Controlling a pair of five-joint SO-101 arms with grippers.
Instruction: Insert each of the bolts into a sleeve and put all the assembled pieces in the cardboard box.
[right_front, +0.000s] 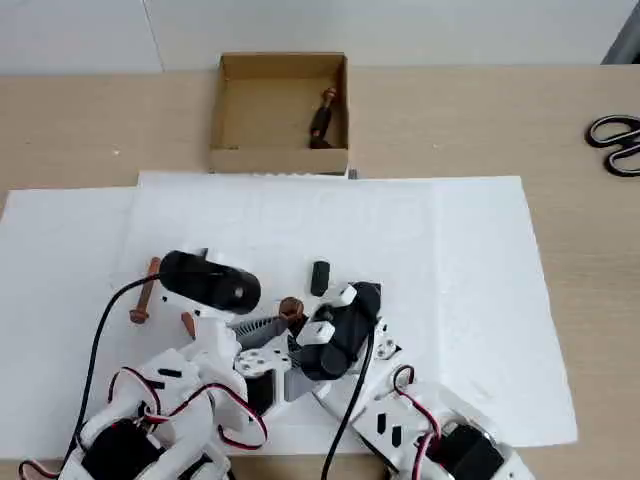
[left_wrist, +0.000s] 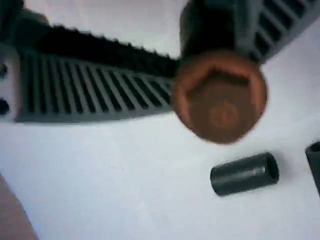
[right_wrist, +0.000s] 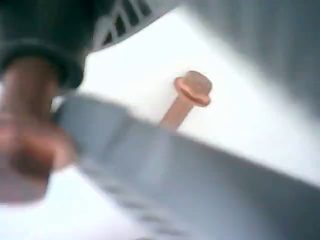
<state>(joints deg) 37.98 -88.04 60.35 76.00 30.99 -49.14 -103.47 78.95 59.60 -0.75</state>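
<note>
Bolt (right_front: 290, 307) sits pinched in the right gripper; the left gripper is just beside it at seven o'clock, grip impossible to tell. Spare sleeve (right_front: 319, 277) lies at one o'clock, cardboard box (right_front: 280, 160) at twelve.

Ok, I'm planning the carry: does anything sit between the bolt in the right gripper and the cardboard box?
Only a loose black sleeve lies on the white sheet between the bolt in the right gripper and the cardboard box; it lies flat, so a lifted carry should clear it.
</note>
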